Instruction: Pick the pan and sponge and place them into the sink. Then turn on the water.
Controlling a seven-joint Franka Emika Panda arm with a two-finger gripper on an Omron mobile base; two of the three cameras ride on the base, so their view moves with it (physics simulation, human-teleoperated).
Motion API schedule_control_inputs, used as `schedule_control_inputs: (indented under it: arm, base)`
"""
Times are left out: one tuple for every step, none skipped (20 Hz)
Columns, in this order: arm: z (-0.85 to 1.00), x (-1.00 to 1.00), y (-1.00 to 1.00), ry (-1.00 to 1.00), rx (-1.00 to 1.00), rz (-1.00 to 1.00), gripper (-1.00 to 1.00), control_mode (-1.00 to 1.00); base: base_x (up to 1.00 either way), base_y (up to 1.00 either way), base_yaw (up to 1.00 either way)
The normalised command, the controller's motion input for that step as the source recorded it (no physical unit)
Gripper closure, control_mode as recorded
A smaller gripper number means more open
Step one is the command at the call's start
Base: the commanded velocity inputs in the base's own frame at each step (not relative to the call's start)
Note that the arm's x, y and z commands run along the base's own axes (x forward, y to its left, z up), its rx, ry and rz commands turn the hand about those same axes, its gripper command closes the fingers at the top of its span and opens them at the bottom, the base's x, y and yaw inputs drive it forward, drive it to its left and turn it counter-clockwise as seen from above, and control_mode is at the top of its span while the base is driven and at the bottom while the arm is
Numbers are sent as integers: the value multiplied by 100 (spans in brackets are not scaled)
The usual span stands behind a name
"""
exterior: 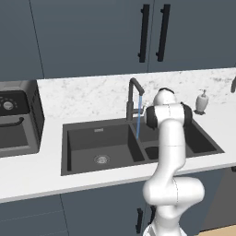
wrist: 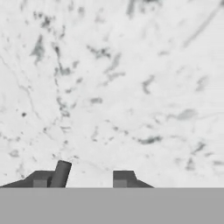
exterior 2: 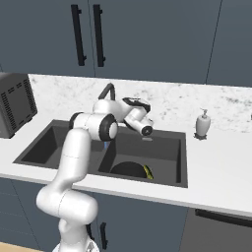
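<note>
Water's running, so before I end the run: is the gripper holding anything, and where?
Nothing is held. The gripper faces marble wall, fingers apart, with a thin dark rod, probably the faucet lever, beside its left fingertip.

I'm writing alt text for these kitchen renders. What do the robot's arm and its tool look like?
The arm is made of smooth, glossy white rounded tube segments, joined by dark grey to black rings at the joints. No cables are visible. The tool ends in two small dark grey blocky fingers with squared tips, seen in the hand view.
</note>
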Motion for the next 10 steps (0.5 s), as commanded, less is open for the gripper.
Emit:
schedule_control_inputs:
  arm:
    - [28, -64, -66, -6, 19, 0, 100, -100]
    - [38, -73, -66, -8, 21, 0, 100, -100]
    - [65, -96, -57, -19, 20, 0, 100, -100]
    - [66, -100, -51, -21, 21, 0, 100, -100]
    - [66, -100, -52, -23, 22, 0, 100, -100]
    - [64, -100, -51, -24, 20, 0, 100, -100]
    - [67, -100, -51, -27, 18, 0, 100, -100]
    - [66, -100, -54, -26, 19, 0, 100, -100]
    - [69, -100, -58, -26, 17, 0, 100, -100]
    - [69, -85, -65, -27, 17, 0, 100, -100]
  base:
    - [0, 0, 0]
    - [0, 0, 0]
    - [0, 0, 0]
    - [0, 0, 0]
    - [0, 0, 0]
    - [0, 0, 0]
    - [0, 0, 0]
    - [0, 0, 0]
    - [0, 0, 0]
    - [0, 0, 0]
